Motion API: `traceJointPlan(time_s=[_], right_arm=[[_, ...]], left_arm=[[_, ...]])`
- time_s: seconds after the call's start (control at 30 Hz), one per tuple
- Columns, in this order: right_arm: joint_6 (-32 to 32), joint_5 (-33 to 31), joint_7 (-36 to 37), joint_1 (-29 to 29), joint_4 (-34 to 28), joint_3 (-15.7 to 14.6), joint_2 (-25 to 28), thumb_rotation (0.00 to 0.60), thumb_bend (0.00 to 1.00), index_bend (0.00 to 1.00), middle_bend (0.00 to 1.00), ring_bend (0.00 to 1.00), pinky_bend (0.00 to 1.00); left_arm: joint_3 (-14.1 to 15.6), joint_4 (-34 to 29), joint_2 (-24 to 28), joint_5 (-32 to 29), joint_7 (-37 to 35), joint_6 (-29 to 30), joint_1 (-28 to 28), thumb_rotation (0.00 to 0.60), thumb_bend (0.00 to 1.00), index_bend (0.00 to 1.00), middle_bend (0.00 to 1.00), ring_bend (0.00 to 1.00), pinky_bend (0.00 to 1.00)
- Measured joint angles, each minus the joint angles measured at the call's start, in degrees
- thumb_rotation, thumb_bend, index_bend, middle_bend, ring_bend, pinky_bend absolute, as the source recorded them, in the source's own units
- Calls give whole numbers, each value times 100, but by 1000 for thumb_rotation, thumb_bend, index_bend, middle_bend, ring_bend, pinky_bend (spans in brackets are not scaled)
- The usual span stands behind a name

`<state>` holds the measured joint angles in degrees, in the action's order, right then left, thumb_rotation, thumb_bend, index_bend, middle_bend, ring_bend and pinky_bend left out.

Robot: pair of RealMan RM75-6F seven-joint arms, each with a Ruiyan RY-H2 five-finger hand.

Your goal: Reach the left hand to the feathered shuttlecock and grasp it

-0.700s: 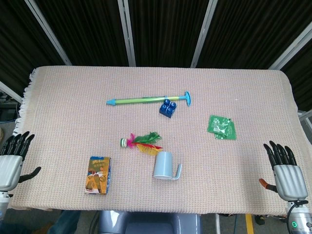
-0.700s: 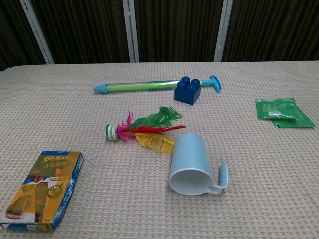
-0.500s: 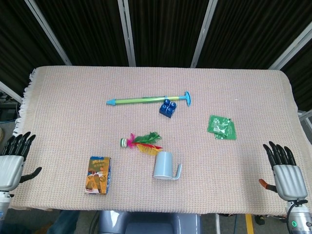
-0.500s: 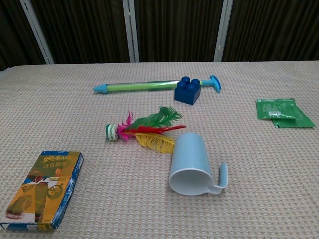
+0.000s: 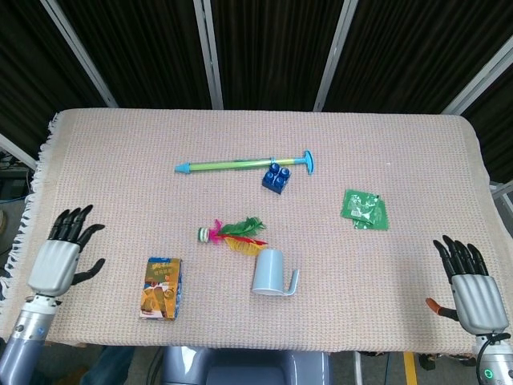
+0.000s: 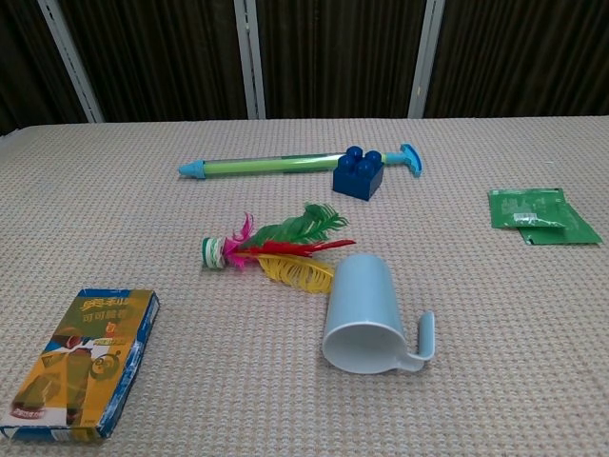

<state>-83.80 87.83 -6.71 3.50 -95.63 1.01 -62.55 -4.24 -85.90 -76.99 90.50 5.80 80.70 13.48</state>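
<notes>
The feathered shuttlecock [image 5: 232,233] [image 6: 271,248] lies flat near the table's middle, its green, red and yellow feathers pointing right and its round base to the left. My left hand [image 5: 61,255] hovers over the table's left front edge, fingers spread and empty, well left of the shuttlecock. At the right front corner my right hand [image 5: 468,283] stays open with nothing in it. Neither hand shows in the chest view.
A pale blue cup [image 5: 271,273] lies on its side just right of and in front of the feathers. A snack box [image 5: 160,288] lies between my left hand and the shuttlecock. Further back are a green pump [image 5: 244,164], a blue brick [image 5: 276,177] and green packets [image 5: 365,208].
My left hand has moved in from the left edge and forward over the table, towards the shuttlecock. The right hand has barely moved. The objects lie as before.
</notes>
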Motion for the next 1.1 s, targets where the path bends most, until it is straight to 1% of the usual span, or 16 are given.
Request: traceJointPlan(time_s=[0.2,0.33,0.47,0.6,0.87,1.1], right_arm=[[198,-17,321,81,53,-14,71,600,28,0,0,0,0],[332,-113,483,155,133,27,115,600,28,0,0,0,0],[387,-176,636,191,182,67,146,600,28,0,0,0,0],[504,-250,758,242,226,95,177,600,28,0,0,0,0],[601,-374,1008,286,322,146,235,600,28,0,0,0,0],[683,-502,1158,320,393,199,276,600,28,0,0,0,0]], left_arm=[[-198,419,-820,118,-206,-407,584,600,341,316,0,0,0],[-313,660,-1272,83,-142,-904,1018,600,341,316,0,0,0],[-442,1114,-1883,32,9,-1329,1501,600,345,311,0,0,0],[-541,1431,-2364,-81,77,-1761,1904,600,340,311,0,0,0],[-633,2327,-3261,-91,-200,-2131,2600,600,341,320,0,0,0],[-639,3095,-3757,4,-536,-2162,2986,600,359,335,0,0,0]])
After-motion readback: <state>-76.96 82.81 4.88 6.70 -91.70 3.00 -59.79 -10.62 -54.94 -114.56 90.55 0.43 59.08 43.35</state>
